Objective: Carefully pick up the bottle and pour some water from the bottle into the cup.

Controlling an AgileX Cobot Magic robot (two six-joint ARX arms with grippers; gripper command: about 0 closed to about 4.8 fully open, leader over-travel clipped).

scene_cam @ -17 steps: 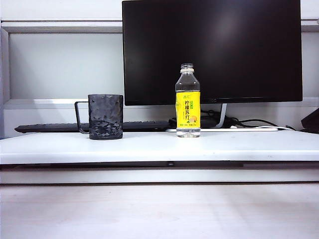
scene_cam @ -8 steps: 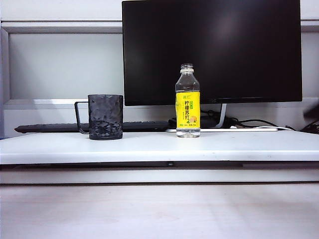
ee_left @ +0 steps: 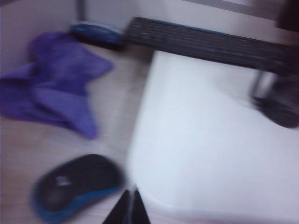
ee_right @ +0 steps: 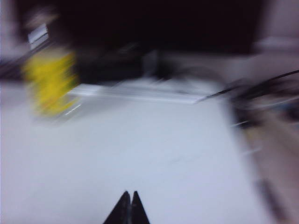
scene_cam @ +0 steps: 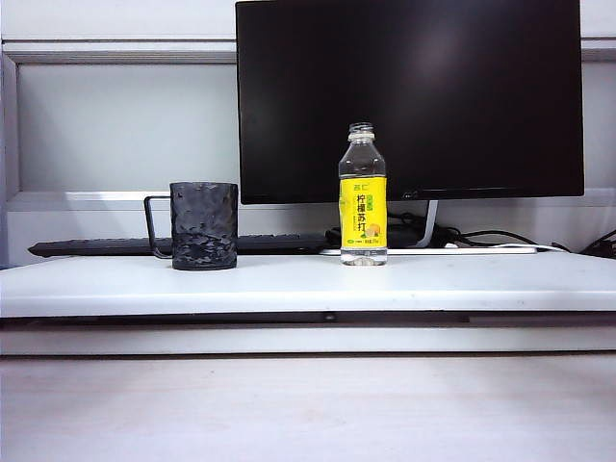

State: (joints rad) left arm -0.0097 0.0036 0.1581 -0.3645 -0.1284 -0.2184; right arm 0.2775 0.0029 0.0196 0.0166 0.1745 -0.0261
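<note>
1. Step in hand, by judgement: drawing back from the bottle (scene_cam: 363,195), which stands upright and capless on the white shelf (scene_cam: 308,287), well to the right of the cup (scene_cam: 203,225) and in front of the monitor (scene_cam: 409,96).
2. Right gripper (ee_right: 128,205) clenched, jaws pressed together with nothing between them, low over the shelf and well clear of the bottle (ee_right: 49,81) (blurred in the right wrist view).
3. Left gripper (ee_left: 129,205) likewise clenched and empty, at the shelf's near corner, far from the cup (ee_left: 280,100).
4. Neither gripper in the exterior view.
5. To pick up the bottle well: open the right jaws before closing in, approach level, take the bottle around its yellow label, keep it upright until over the cup (no cap, so any tilt spills).
6. Water (scene_cam: 363,152) clear; level hard to read behind the label.
7. Cup upright, mouth free, handle turned away from the bottle; nothing between cup and bottle.
8. Around the bottle: keyboard (scene_cam: 173,245) behind the cup, cables (scene_cam: 481,238) behind and to the right, a snag risk for a wide swing.
9. Beside the shelf, far side from the bottle: mouse (ee_left: 77,185) and purple cloth (ee_left: 53,84), out of the way.
</note>
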